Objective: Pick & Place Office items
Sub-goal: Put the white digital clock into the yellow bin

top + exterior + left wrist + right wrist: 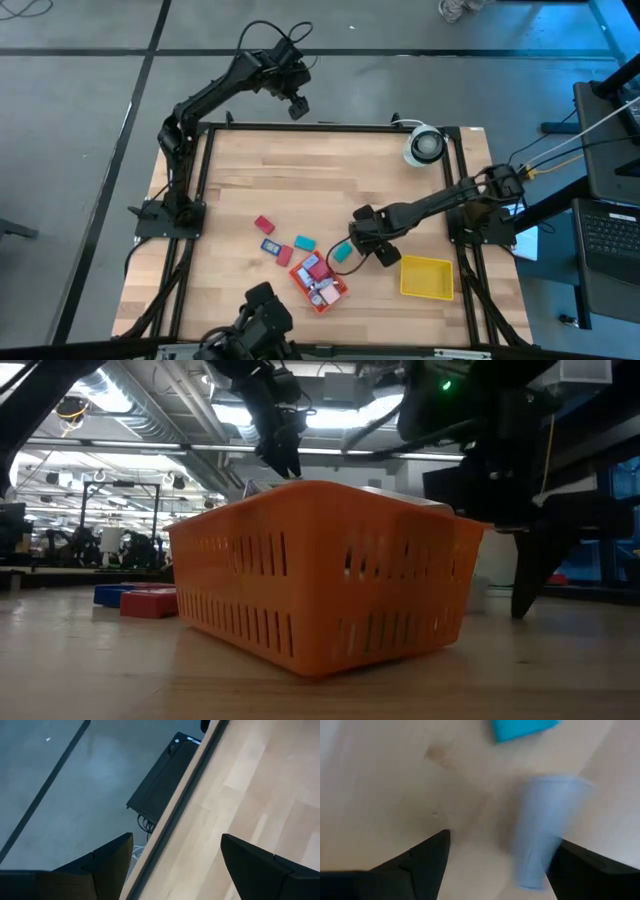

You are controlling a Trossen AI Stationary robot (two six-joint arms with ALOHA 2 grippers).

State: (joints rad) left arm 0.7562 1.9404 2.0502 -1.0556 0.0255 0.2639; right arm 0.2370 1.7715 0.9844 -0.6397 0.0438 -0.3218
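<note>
Parked open over the table's far edge: left gripper (297, 107). Scattered near the front edge, around the orange tray (331, 296): office items (264, 225). Open and empty, just right of the teal piece (342, 252), nearer arm: right gripper (384, 252). Shown only by the right wrist view: a blurred pale-blue piece (545, 830) between the fingers, long axis running along them.

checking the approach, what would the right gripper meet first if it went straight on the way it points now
Probably the pale blue piece lying on the table between the open right gripper's fingers, with a teal piece just beyond; depth is unclear.
</note>
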